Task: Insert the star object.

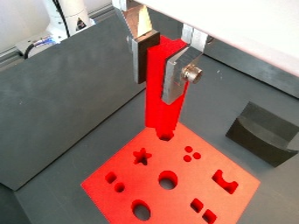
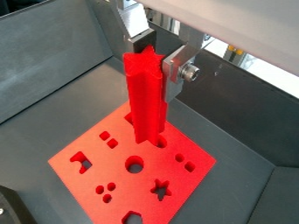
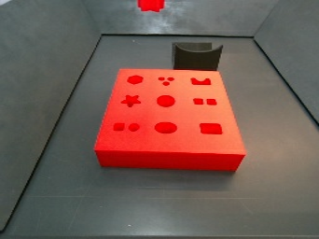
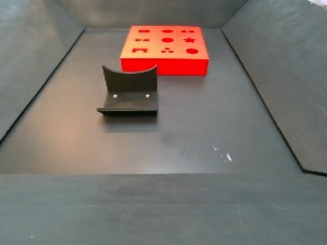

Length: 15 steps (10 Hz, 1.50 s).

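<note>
My gripper (image 1: 162, 74) is shut on the star object (image 1: 160, 109), a long, slim red peg with a star-shaped cross-section, held upright between the silver fingers (image 1: 177, 77). Both wrist views show it hanging above the large flat red block (image 1: 122, 188), with its lower end over the block's edge. The grip also shows in a wrist view (image 2: 155, 66) with the peg (image 2: 146, 96). The star-shaped hole (image 1: 142, 157) lies apart from the peg's tip. In a side view only the peg's lower end (image 3: 151, 4) shows, high above the block (image 3: 174, 149); the gripper is out of frame there.
The red block (image 4: 163, 63) carries several shaped holes, among them the star hole (image 3: 130, 100). The dark fixture (image 3: 196, 54) stands on the floor beside the block, also in a side view (image 4: 128, 91) and a wrist view (image 1: 263, 131). Grey sloping walls (image 3: 62, 84) enclose the floor.
</note>
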### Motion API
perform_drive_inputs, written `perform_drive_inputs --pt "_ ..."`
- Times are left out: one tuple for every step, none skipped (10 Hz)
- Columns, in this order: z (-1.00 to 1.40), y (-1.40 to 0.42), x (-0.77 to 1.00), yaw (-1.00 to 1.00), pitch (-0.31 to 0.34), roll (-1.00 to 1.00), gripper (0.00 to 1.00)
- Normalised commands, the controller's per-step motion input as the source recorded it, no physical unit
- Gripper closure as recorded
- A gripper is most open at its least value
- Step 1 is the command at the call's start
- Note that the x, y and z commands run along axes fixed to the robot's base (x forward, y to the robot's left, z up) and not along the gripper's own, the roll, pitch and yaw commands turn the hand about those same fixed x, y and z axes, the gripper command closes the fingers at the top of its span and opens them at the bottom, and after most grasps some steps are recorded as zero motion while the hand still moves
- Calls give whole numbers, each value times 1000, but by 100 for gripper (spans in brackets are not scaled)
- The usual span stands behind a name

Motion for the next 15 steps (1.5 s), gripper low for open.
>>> perform_drive_inputs --pt "-9 0 -20 0 -51 -16 100" --pt "-377 -237 -3 0 -304 136 100" --pt "-214 -223 0 -157 -297 399 100" --pt "-329 -197 0 -169 -310 316 100" --pt "-306 -157 0 -203 -379 233 100" --pt "-317 -26 -60 -229 -316 309 100" --pt "-840 131 137 -297 146 97 100" --pt "-866 254 191 -529 159 0 100" --pt "-674 311 146 -734 226 0 100" --pt "-589 271 54 -766 271 0 100" --pt "-577 89 0 -906 271 -29 100" --pt "-526 -20 -60 -977 -124 -89 100" --pt "-429 -14 -37 -957 -289 -140 100" --pt "-423 -6 -17 -946 -291 -147 100" --pt "-426 -6 -26 -957 -286 -140 100"
